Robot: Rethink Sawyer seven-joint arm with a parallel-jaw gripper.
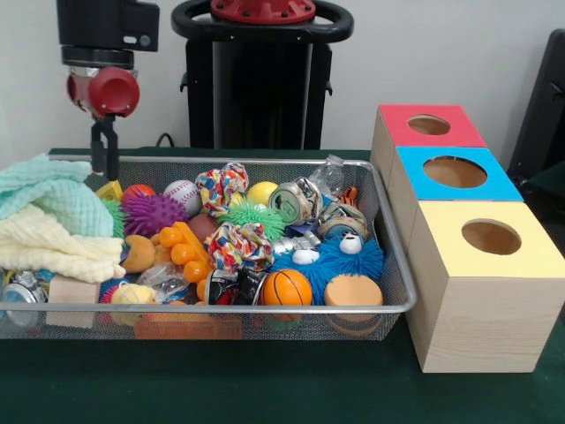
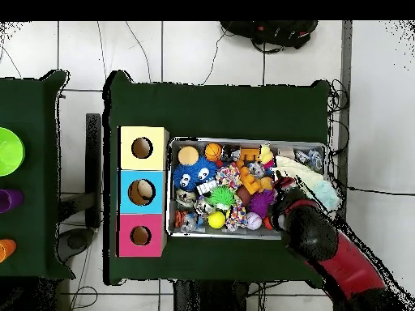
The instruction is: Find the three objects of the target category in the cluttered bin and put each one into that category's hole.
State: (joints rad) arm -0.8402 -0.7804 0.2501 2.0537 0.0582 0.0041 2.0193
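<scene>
We see the gripper (image 1: 104, 157) hanging above the far rim of the cluttered bin (image 1: 399, 265), at the end where the folded cloths (image 1: 55, 228) are piled; its dark fingers look pressed together with nothing between them, though the front view shows them only as one narrow black shape.

The bin is a wide, shallow basket of silver wire mesh with a rounded metal rim, packed with toys. Below the gripper and toward the camera lies a teddy bear (image 1: 139, 253), soft and yellow-orange, and nearer the front rim a duck-like toy (image 1: 132, 296), paler yellow and half buried. Just beside the first are orange linked knobs (image 1: 184, 253). A purple spiky ball (image 1: 150, 213) sits just below the gripper's tips.

Well apart from the gripper, past the bin's opposite end, stands the red-topped box with the hole (image 1: 429, 124), round and dark, next to the blue-topped box (image 1: 455, 171).
</scene>
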